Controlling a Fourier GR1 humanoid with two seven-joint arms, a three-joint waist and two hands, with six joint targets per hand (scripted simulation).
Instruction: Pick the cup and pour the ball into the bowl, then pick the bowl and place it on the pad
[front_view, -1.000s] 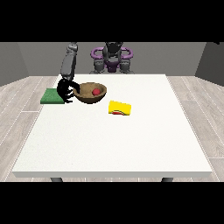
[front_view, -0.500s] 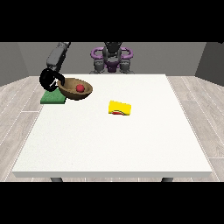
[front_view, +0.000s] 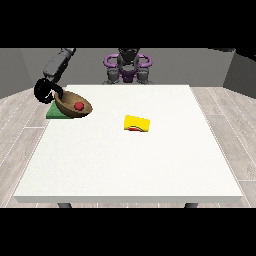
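Bowl (front_view: 73, 105), brown and wooden-looking, one in number, sits at the table's far corner at the view's left, tilted so that its opening faces up and towards the view's right. Its lower edge overlaps the green pad (front_view: 56, 112), of which there is one, lying flat at the table's edge. Whether the bowl rests on the pad or hangs just above it cannot be told.

One red ball (front_view: 78, 106) lies inside the bowl, near its middle.

One yellow cup (front_view: 137, 123) lies on its side near the table's centre, well apart from the bowl. Its long axis runs roughly left to right across the view, and a reddish patch shows on the side facing the camera.

One hand shows: the black hand at the view's left (front_view: 45, 91), at the bowl's left rim, with its fingers curled round that rim. Its grey forearm rises up and back towards the robot.

White table (front_view: 130, 165): one, carrying all the listed items.
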